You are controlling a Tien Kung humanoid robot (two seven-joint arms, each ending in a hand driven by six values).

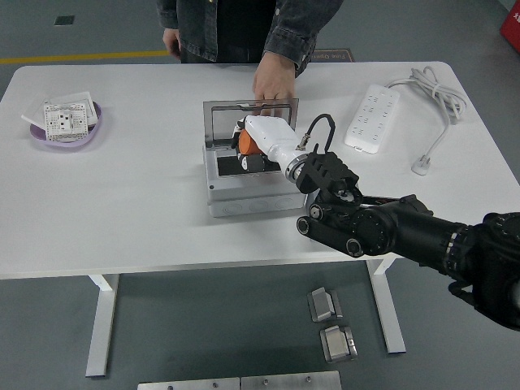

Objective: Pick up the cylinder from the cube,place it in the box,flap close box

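1. Take the grey box (pixel 248 183) as your landmark: your right hand (pixel 258 140) hangs over its open cavity, and the orange cylinder (pixel 244 141) sits clenched in that hand's fingers, peeking out on the hand's left side.
2. The relation your next move turns on: the cylinder is directly above the box's dark interior, so from the hand it only has to go down. No sideways travel looks necessary, though how high it sits above the floor of the box is hard to judge from here.
3. The cylinder's long axis is mostly hidden by the white hand shell; you cannot tell whether it points across the box or along it.
4. Only the right arm is near the box; the left arm does not show.
5. The box's lid (pixel 249 122) stands upright at the far edge of the box, and a person's hand (pixel 272 80) rests at its top edge, just behind your hand. Mind it when you flap the lid shut.
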